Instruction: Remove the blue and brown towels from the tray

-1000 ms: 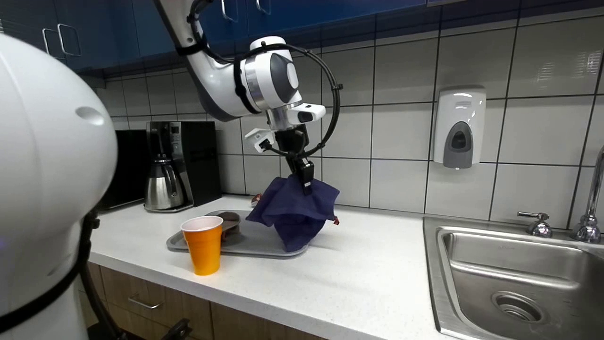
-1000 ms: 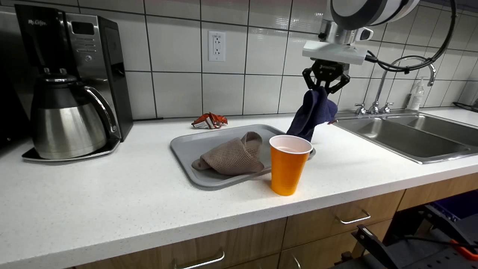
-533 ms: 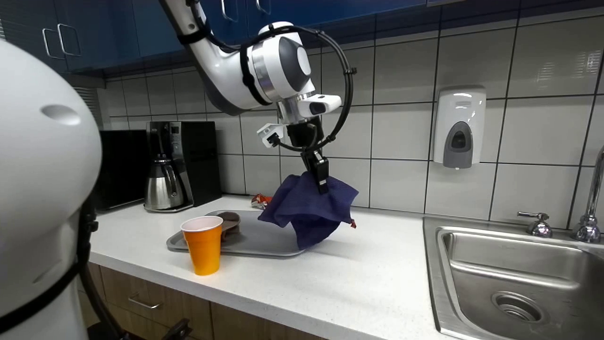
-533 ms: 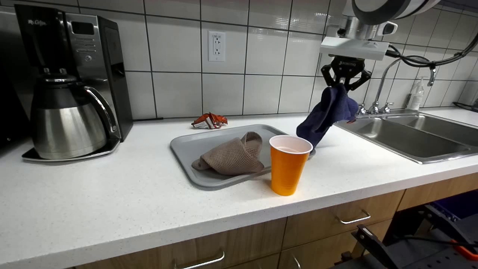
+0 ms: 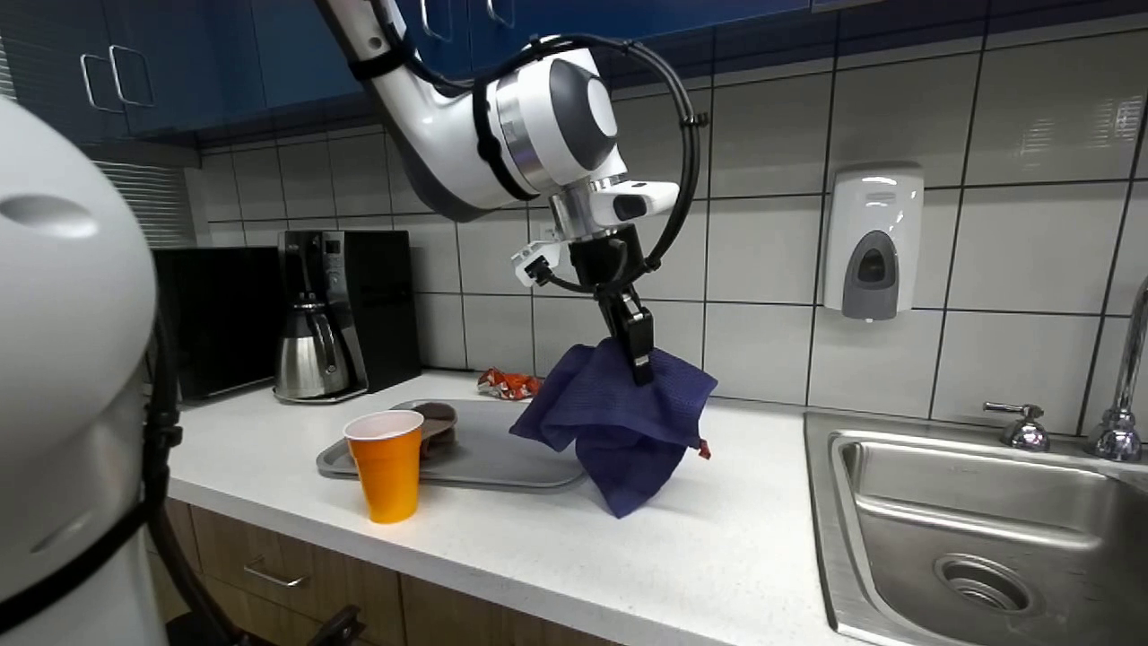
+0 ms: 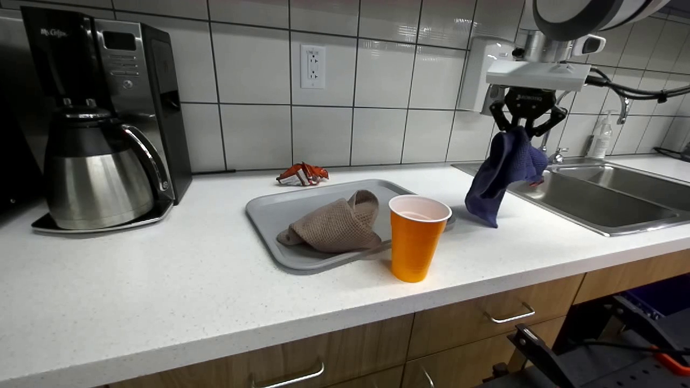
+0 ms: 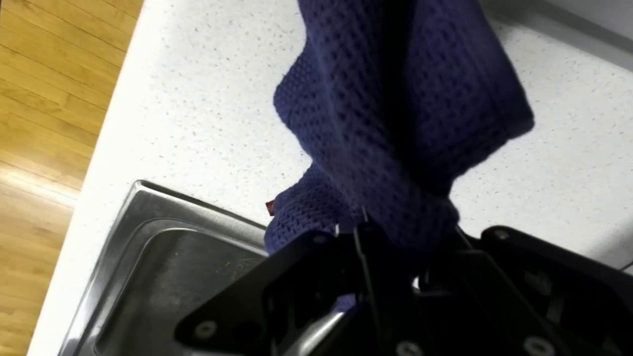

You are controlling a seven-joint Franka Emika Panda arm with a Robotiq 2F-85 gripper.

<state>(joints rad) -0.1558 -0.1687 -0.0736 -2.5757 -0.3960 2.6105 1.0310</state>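
The blue towel hangs bunched from my gripper, in both exterior views and the wrist view. My gripper is shut on its upper part; the fingertips are mostly hidden by cloth in the wrist view. The towel hangs between the grey tray and the sink, beside the tray's sink-side end. I cannot tell whether its lowest corner touches the counter. The brown towel lies folded on the tray, partly behind the cup in an exterior view. The tray's edge shows in the wrist view.
An orange cup stands at the tray's front edge. A red wrapper lies behind the tray near the tiled wall. A coffee maker stands at the far end. The steel sink is on the opposite side, with a wall dispenser.
My gripper has moved toward the sink, carrying the blue towel from over the tray's end to beside it. The brown towel, tray and cup have not moved.
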